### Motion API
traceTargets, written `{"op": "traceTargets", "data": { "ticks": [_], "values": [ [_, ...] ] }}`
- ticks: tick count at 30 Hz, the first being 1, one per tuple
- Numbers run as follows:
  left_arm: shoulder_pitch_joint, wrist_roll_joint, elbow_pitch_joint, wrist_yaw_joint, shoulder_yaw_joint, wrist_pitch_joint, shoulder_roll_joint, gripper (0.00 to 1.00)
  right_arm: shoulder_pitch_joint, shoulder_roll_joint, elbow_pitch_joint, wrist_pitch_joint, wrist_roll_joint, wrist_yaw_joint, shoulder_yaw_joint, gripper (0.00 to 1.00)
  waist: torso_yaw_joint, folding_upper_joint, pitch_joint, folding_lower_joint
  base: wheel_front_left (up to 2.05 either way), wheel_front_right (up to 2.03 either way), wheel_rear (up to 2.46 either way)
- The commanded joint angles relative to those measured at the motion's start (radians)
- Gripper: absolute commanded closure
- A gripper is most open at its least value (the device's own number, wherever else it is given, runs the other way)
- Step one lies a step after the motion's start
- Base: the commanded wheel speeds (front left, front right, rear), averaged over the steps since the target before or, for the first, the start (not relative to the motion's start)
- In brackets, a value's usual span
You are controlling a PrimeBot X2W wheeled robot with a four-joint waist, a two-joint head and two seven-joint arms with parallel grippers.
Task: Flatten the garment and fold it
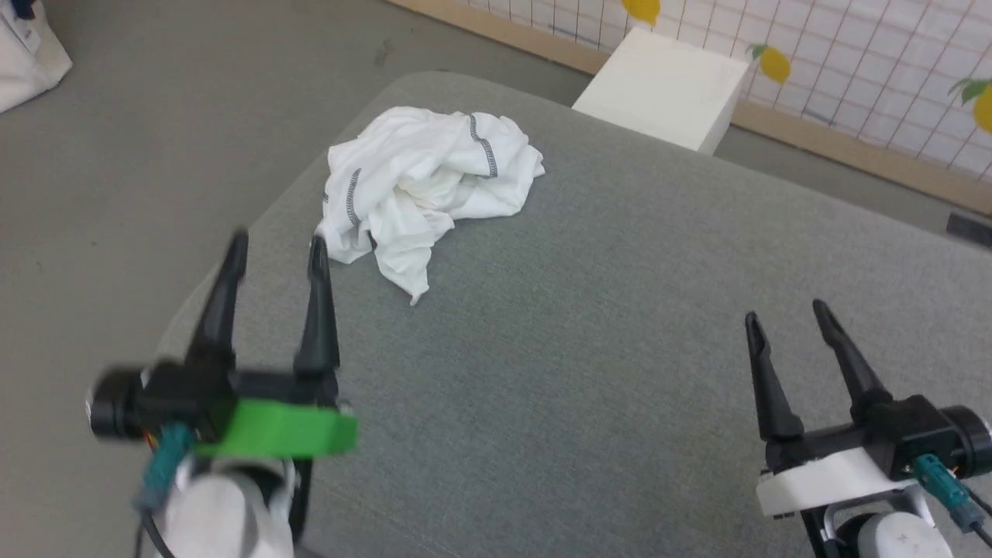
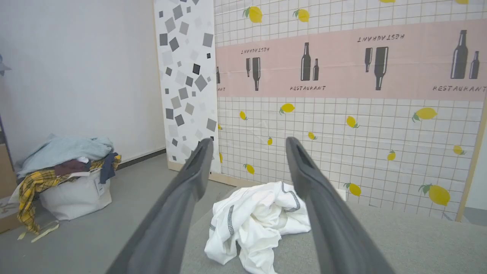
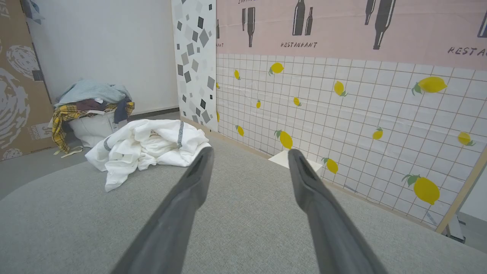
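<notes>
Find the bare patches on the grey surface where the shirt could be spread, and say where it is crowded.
The widest bare patch of the grey surface lies between the garment, the left gripper and the right gripper. A second free strip runs right of the garment towards the white box. It is crowded at the left rim, around the garment.

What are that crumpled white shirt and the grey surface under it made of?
The shirt seems a thin, soft, matte cloth, perhaps cotton knit: it slumps in loose folds, with dark stitching along seams. The grey surface looks like matte woven upholstery fabric, maybe padded: fine speckled weave and a rounded edge.
</notes>
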Motion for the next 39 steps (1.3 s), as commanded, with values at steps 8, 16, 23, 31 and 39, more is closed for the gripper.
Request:
{"op": "traceTargets", "data": {
  "ticks": [8, 16, 23, 31, 39],
  "values": [
    [-0.333, -0.022, 0.037, -0.060, 0.029, 0.194, 0.076, 0.00, -0.046, -0.081, -0.133, 0.068, 0.002, -0.002, 0.001, 0.00, -0.065, 0.0000, 0.191, 0.0000, 0.00, 0.00, 0.00],
    [-0.596, -0.052, 0.210, -0.105, 0.070, 0.390, 0.185, 0.00, -0.079, -0.159, -0.258, 0.134, 0.035, -0.002, 0.010, 0.00, -0.123, 0.0000, 0.325, 0.0000, 0.00, 0.00, 0.00],
    [-0.652, -0.063, 0.368, -0.125, 0.057, 0.513, 0.239, 0.00, -0.116, -0.211, -0.354, 0.179, 0.053, -0.002, 0.024, 0.00, -0.176, 0.0000, 0.421, 0.0000, 0.00, 0.00, 0.00],
    [-0.658, -0.054, 0.479, -0.123, 0.044, 0.538, 0.268, 0.00, -0.128, -0.264, -0.410, 0.214, 0.074, -0.002, 0.008, 0.00, -0.215, 0.0000, 0.515, 0.0000, 0.00, 0.00, 0.00],
    [-0.668, -0.017, 0.583, -0.107, 0.018, 0.548, 0.292, 0.00, -0.117, -0.295, -0.440, 0.225, 0.089, -0.002, -0.008, 0.00, -0.229, 0.0000, 0.568, 0.0000, 0.00, 0.00, 0.00]
  ]
}}
